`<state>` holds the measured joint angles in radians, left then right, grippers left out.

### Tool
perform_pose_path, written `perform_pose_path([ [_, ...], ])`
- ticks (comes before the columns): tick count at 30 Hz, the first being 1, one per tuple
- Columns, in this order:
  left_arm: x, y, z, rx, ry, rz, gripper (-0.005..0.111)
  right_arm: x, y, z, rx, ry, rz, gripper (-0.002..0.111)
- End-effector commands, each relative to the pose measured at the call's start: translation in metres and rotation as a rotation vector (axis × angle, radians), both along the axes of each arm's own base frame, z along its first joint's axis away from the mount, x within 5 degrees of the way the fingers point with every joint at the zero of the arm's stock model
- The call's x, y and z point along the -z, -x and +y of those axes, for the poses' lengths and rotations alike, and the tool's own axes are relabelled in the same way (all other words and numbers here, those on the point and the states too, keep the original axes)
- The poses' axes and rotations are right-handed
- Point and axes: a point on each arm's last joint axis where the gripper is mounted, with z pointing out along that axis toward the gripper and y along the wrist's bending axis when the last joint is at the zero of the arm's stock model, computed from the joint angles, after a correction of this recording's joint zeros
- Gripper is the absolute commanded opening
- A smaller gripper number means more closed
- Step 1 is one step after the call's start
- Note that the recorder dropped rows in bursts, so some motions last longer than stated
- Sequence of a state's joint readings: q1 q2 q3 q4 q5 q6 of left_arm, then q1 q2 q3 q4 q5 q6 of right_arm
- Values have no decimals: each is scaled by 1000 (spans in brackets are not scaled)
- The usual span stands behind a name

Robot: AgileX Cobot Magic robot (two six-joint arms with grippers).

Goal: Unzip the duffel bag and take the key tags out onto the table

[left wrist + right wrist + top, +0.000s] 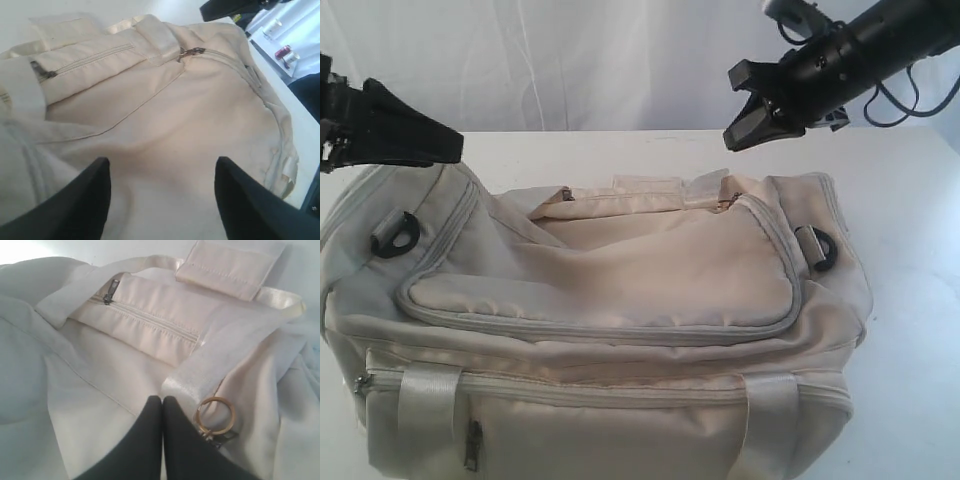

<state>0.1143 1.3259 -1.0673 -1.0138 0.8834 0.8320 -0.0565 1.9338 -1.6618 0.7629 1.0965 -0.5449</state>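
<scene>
The duffel bag (620, 290) sits on the white table (920, 330), filling the view from centre to 6 o'clock. Its soft cream fabric is creased, and a grey zipper (620, 335) is closed around the rounded flap. The left pincer (161, 162) at 10 o'clock gapes wide above it. The right pincer (162, 400) (at 1 o'clock) has its fingers pressed together, just beside a brass-coloured ring (215, 415) under a glossy strap (225, 355).

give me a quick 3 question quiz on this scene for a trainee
1. True or false: the left gripper hangs over the bag with its jaws open.
2. Which one is shut? A) left gripper B) right gripper
3. Fill in: a gold ___ lies on the bag right beside the right gripper's tips.
Key: 1 true; 2 B; 3 ring.
</scene>
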Motion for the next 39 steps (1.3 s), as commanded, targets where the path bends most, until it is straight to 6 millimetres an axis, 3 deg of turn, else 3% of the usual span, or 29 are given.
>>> perform_pose_path([
  [1, -23, -3, -40, 142, 31, -113, 61, -20, 9, -7, 7, 39, -45, 3],
  [4, -29, -24, -68, 107, -42, -144, 59, -32, 19, -10, -15, 32, -34, 8],
  [6, -23, -42, -84, 96, -109, -86, 59, -40, 27, -11, -20, 38, -31, 9],
  [9, -5, -78, -109, 112, -106, 31, 59, -48, 40, -15, 16, 80, -17, 9],
  [14, 27, -146, -140, 181, 49, 151, 59, -52, 70, -16, 39, 126, 13, 9],
  [17, 47, -172, -155, 226, 75, 172, 59, -55, 87, -16, 60, 131, -17, 9],
  [22, 92, -199, -186, 275, 86, 227, 65, -59, 108, -16, 103, 145, -83, 9],
  [28, 112, -206, -206, 256, 55, 195, 64, -62, 110, -16, 105, 146, -92, 9],
  [30, 113, -207, -206, 251, 60, 195, 45, -62, 110, -16, 107, 146, -95, 9],
  [33, 108, -207, -206, 242, 68, 177, 1, -62, 110, -16, 110, 146, -98, 9],
  [35, 92, -206, -205, 262, 75, 113, 0, -61, 108, -16, 111, 146, -96, 9],
  [39, 34, -198, -203, 291, 84, -51, 0, -53, 100, -17, 127, 145, -90, 9],
])
